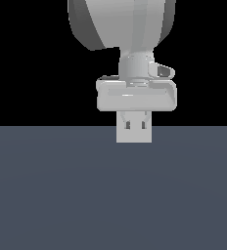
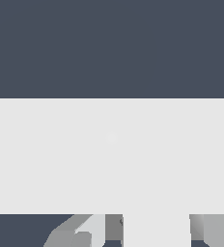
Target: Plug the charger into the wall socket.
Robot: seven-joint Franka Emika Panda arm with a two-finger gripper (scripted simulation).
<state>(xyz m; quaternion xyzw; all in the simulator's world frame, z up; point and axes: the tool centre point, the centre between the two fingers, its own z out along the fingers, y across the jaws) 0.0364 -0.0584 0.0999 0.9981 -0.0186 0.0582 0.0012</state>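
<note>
In the wrist view a small pale block, the charger (image 2: 156, 230), sits between my two grey fingers (image 2: 73, 236), and my gripper (image 2: 147, 237) looks shut on it. Just beyond it a wide pale surface fills the frame from side to side; I take it for the wall socket (image 2: 111, 154), very close, with only a faint spot at its centre. In the exterior view my gripper (image 1: 135, 126) points down at the floor, its fingertips overlapping a light-grey square, the wall socket (image 1: 134, 136). There the charger blends in and cannot be told apart.
A dark blue-grey floor (image 1: 61, 195) spreads under the hand in the exterior view, with a black background above it. The arm's wide hand body (image 1: 136, 95) and large link (image 1: 120, 24) hang over the square.
</note>
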